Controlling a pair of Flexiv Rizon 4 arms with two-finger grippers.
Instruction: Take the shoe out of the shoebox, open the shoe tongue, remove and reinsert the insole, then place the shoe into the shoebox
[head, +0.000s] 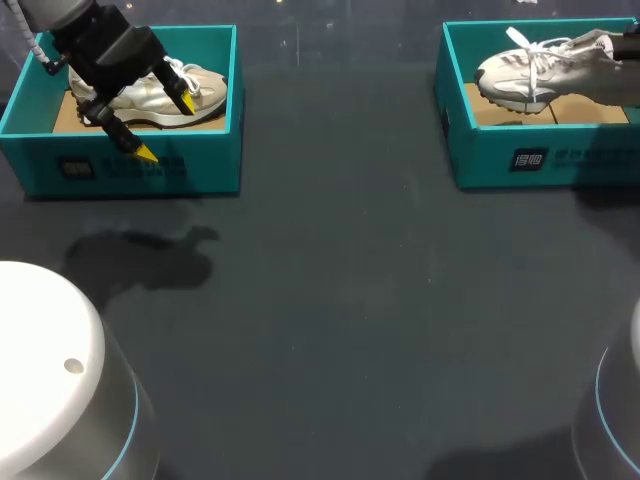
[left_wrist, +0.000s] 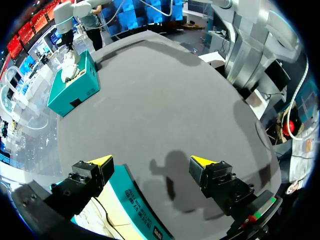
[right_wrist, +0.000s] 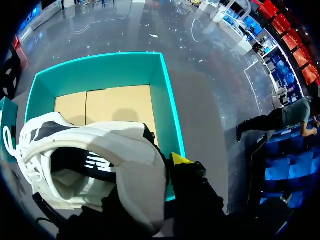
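The right gripper (right_wrist: 155, 165) is clenched on the heel of the white shoe (head: 535, 68). One yellow fingertip (right_wrist: 179, 159) shows outside the collar, and the shoe hides the other. The shoe sits within the walls of the right box (head: 540, 155), heel raised, toe low near that box's left wall, laces loose. Well apart from the right box, across the dark table (head: 350, 300), the left gripper (head: 167, 128) hovers with fingers spread around nothing. It is over the front wall of the left box (head: 200, 165), which holds another pale shoe (head: 208, 85).
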